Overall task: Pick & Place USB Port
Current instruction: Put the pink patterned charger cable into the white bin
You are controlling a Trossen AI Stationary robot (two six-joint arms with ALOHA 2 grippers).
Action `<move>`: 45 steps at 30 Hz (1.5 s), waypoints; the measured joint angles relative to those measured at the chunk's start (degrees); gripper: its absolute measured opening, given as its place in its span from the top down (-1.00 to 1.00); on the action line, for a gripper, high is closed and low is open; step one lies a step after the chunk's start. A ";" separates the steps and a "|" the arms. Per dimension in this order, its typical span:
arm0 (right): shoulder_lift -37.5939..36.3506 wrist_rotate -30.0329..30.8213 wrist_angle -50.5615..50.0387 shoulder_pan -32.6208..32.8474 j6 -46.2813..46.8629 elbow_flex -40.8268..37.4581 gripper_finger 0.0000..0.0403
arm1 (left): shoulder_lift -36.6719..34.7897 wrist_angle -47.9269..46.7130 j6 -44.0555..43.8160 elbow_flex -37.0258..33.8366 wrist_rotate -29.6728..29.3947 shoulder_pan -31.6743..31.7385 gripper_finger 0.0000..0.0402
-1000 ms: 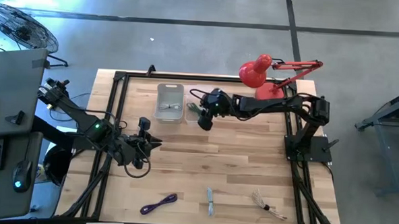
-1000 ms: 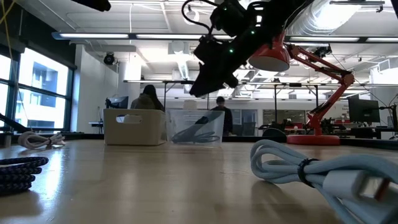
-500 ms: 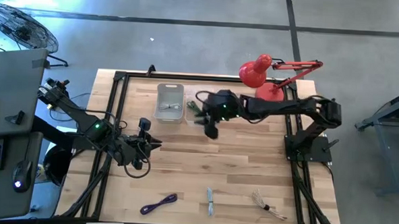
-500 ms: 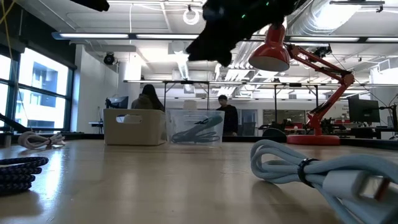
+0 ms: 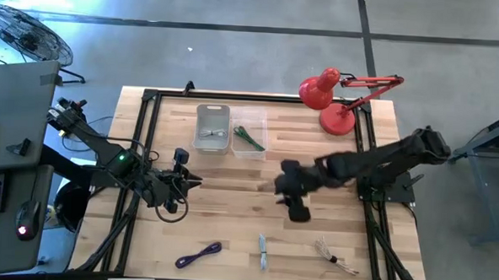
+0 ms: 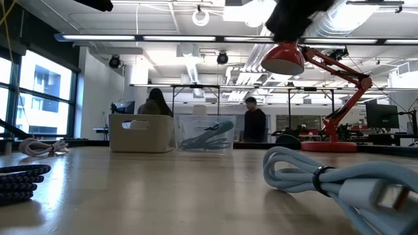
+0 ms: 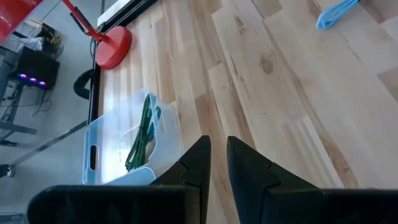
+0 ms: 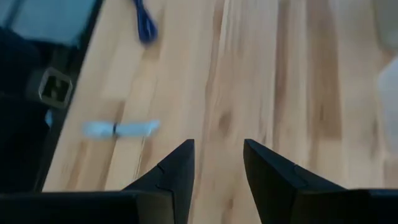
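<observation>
High view: the right gripper (image 5: 291, 195) hangs over the table's (image 5: 230, 198) middle, fingers apart and holding nothing. A green cable (image 5: 248, 138) lies in the clear bin (image 5: 249, 148) at twelve o'clock. The left gripper (image 5: 180, 188), at nine o'clock, is nearly closed and empty.

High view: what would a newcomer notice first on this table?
The red desk lamp at the table's far right corner stands out most. Next comes the right gripper, open and empty above the bare wood at mid-table. Behind it, by the far edge, a clear bin holds a green cable beside a grey bin.
</observation>
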 joint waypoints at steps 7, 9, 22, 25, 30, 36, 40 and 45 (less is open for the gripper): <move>0.24 5.73 -5.76 8.22 9.86 -0.02 0.35 | 0.00 0.01 -0.06 0.00 -0.15 0.00 0.75; 0.24 5.18 -5.63 9.76 12.10 -0.03 0.35 | 0.00 0.44 -0.09 -0.18 -0.17 0.00 0.75; 0.25 8.51 -21.63 16.79 42.33 -0.07 0.32 | -0.02 1.91 -3.16 -5.49 -0.59 -0.02 0.75; 0.28 9.08 -20.57 19.44 44.82 -0.07 0.26 | -0.02 2.15 -3.23 -5.90 -0.77 -0.02 0.75; 0.28 9.87 -19.65 22.35 50.52 -0.07 0.13 | -0.02 2.22 -3.23 -5.90 -1.71 0.00 0.75; 1.88 9.31 -18.34 25.94 55.33 -0.07 -0.04 | 0.19 3.40 -3.26 -5.90 -1.84 0.00 0.75; 4.03 6.73 -18.36 28.49 59.64 -0.07 -0.08 | 1.96 5.98 -3.19 -5.90 -1.43 -0.02 0.75; 6.93 2.90 -18.38 31.67 64.81 -0.07 -0.05 | 5.63 8.21 -3.25 -5.92 -0.64 -0.02 0.75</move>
